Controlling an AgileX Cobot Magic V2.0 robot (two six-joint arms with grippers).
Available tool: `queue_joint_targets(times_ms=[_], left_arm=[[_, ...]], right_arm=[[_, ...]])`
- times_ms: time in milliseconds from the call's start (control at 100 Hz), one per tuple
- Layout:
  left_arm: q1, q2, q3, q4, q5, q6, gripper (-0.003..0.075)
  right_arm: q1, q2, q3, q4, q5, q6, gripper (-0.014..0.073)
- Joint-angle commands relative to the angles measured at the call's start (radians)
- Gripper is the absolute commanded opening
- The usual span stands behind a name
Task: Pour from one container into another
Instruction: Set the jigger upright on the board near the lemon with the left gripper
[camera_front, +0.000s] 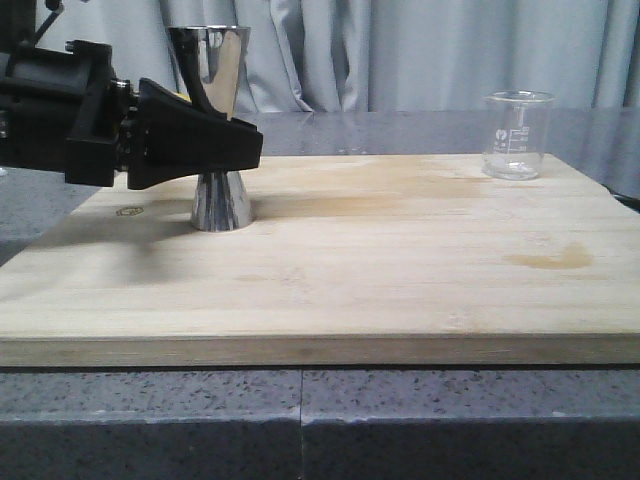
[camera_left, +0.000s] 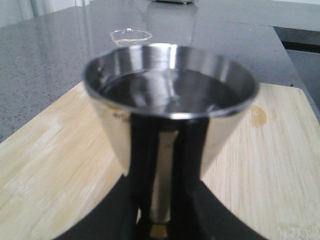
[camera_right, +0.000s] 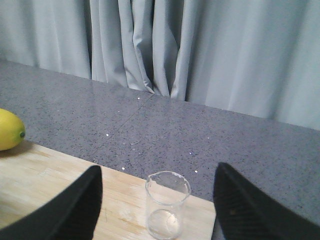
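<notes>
Left black gripper (camera_front: 240, 150) clamped on the shiny steel hourglass jigger (camera_front: 215, 60), standing at ten o'clock on the pale bamboo board (camera_front: 380, 270).
The small clear glass beaker (camera_front: 518, 135) stands at two o'clock in front of the spread-open right gripper's fingers (camera_right: 75, 210); grey speckled counter (camera_right: 165, 125), grey curtains (camera_right: 200, 45) behind.

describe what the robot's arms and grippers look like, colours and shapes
The left gripper is matte black: a blocky, boxy wrist body leading into broad wedge-shaped fingers. The right gripper shows only two dark, rounded black fingers. No markings are legible.
</notes>
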Motion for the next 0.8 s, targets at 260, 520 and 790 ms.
queue_joint_targets(times_ms=[260,520,790], left_arm=[[0.002,-0.036,-0.014,-0.094,-0.208,0.011,-0.0018],[0.002,-0.028,-0.008,-0.088,-0.208,0.011,-0.0017],[0.001,-0.017,-0.007,-0.086,-0.208,0.011,0.0050]], right_arm=[[-0.006,-0.008,-0.037,-0.010,-0.073,-0.006,0.0407],[-0.006,-0.008,-0.037,-0.010,-0.073,-0.006,0.0407],[-0.006,-0.008,-0.037,-0.010,-0.073,-0.006,0.0407]])
